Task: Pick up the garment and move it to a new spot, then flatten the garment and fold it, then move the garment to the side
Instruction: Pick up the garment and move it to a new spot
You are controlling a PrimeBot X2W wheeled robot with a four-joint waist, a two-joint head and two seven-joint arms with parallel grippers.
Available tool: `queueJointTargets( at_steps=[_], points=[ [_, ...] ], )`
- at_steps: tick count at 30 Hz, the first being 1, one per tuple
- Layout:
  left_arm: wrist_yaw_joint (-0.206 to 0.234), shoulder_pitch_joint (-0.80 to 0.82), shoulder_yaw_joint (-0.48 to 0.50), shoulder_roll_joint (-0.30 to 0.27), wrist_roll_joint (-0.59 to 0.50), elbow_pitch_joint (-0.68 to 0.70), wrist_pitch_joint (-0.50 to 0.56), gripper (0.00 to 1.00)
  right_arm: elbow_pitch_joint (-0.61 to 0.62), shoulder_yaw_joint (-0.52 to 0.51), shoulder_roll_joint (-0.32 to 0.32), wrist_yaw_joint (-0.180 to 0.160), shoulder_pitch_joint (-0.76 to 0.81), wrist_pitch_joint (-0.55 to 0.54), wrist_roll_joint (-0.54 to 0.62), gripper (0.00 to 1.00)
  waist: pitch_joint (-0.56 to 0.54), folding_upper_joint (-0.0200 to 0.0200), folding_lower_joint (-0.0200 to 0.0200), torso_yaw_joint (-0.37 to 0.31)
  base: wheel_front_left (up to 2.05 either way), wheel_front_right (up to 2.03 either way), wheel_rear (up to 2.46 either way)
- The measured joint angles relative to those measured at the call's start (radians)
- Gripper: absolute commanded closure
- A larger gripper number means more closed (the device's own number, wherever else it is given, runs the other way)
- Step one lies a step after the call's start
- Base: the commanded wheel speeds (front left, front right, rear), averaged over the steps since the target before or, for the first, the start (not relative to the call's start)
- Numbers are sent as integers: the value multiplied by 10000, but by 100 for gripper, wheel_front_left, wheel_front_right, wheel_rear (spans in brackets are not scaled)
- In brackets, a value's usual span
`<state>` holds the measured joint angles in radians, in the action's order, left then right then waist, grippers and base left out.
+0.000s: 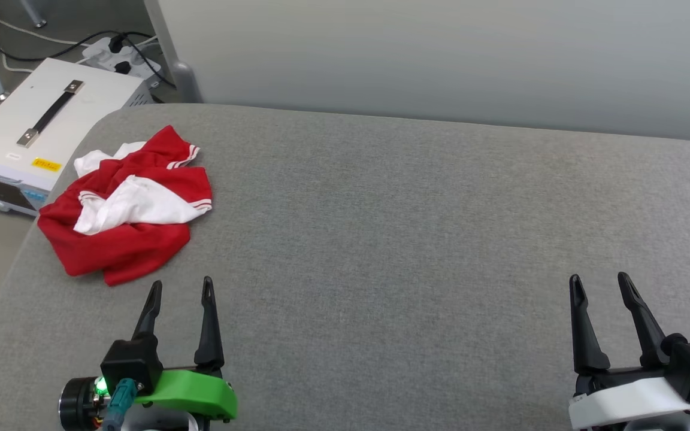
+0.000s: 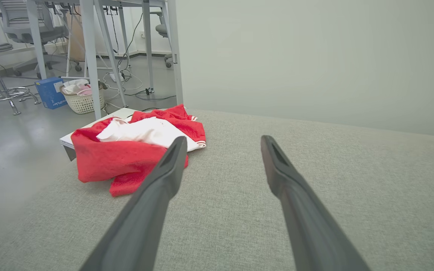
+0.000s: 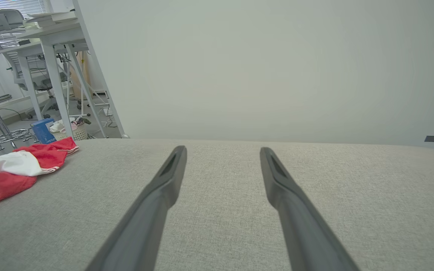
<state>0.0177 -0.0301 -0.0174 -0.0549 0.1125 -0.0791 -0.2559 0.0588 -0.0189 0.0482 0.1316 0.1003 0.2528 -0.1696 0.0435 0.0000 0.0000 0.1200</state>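
Both low, spread, empty: left pincer (image 1: pixel 181 282) near garment (image 1: pixel 129 242), right pincer (image 1: pixel 598 277) well apart.

L gripper (image 1: pixel 181 282) sits lower left in head view, fingers spread wide, pointing fwd, nothing btwn them; green wrist mount (image 1: pixel 192 392) behind it. R gripper (image 1: pixel 598 278) is lower right in the same pose, jaws wide & empty, on a white wrist mount (image 1: pixel 626 401). Forearms are mostly cut off at the frame edge, so both arms prob. sit low.
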Motion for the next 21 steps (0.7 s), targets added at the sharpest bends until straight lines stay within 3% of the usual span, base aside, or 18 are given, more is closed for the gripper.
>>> queueJointTargets(
  at_steps=[21],
  points=[
    [144,122,387,2,280,-42,0,0,-65,364,-2,0,-195,0,330,0,393,0,0,2389,0,0,0]
  ],
)
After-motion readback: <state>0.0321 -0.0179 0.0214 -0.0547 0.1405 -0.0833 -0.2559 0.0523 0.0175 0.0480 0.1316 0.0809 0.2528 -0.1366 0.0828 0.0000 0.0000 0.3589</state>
